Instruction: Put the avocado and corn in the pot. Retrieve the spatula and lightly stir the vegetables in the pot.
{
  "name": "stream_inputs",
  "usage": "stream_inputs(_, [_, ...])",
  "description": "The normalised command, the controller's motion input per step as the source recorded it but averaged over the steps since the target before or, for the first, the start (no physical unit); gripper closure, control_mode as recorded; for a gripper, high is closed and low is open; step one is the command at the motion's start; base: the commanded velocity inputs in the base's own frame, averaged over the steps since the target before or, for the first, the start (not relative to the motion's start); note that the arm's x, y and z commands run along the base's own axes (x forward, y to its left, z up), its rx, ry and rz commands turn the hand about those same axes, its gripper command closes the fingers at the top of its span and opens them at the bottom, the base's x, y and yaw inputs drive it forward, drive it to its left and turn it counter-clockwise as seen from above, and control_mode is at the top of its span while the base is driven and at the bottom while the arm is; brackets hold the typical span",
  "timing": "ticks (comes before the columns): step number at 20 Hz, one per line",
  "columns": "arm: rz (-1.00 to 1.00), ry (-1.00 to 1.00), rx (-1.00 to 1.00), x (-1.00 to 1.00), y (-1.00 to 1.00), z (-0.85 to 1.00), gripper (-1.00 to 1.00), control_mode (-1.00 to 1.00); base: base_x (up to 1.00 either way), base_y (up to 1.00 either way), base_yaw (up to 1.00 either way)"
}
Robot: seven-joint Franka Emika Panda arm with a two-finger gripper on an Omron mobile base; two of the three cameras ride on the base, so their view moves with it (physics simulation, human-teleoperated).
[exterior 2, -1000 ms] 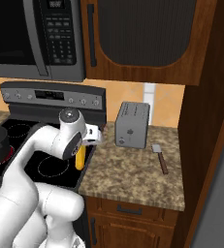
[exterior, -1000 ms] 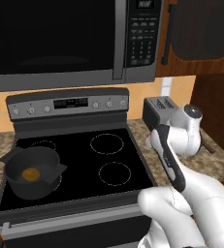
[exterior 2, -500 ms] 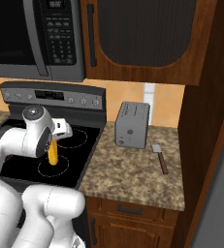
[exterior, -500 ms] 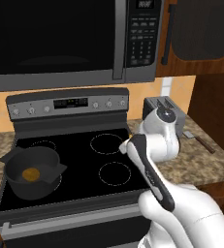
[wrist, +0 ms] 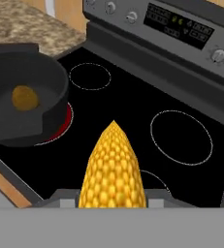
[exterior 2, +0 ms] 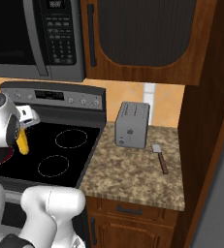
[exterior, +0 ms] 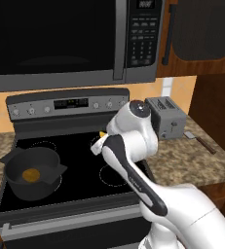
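Your end effector (wrist: 113, 201) is clenched on the yellow, tapered corn cob (wrist: 112, 167), carried above the black glass cooktop (wrist: 133, 111). In the hand view the cob's long axis runs straight out from the fingers, pointed tip leading. The round, dark grey, deep pot (wrist: 21, 99) sits on the cooktop's front left burner, off to the cob's left, not in line with it. A brownish-yellow round item (wrist: 24, 97), likely the avocado, lies inside that pot. The grey-bladed, brown-handled spatula (exterior 2: 160, 157) lies on the speckled tabletop (exterior 2: 133, 169) right of the cooktop.

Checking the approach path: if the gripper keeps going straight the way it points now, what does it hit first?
Likely the black stovetop. The gripper, shut on the corn, aims at bare glass between the burner rings. The pot sits off to the side in the hand view. Depth is unclear.
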Motion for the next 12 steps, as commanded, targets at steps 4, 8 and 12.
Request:
stream_inputs(4, [0.16,0.00,-0.06,-0.10,1.00,0.39,1.00,-1.00,0.00,0.00,0.00])
stream_inputs(8, [0.13,0.02,-0.05,0.01,1.00,0.18,1.00,-1.00,0.00,0.00,0.00])
stream_inputs(12, [0.11,0.06,-0.07,0.01,1.00,0.00,1.00,-1.00,0.00,0.00,0.00])
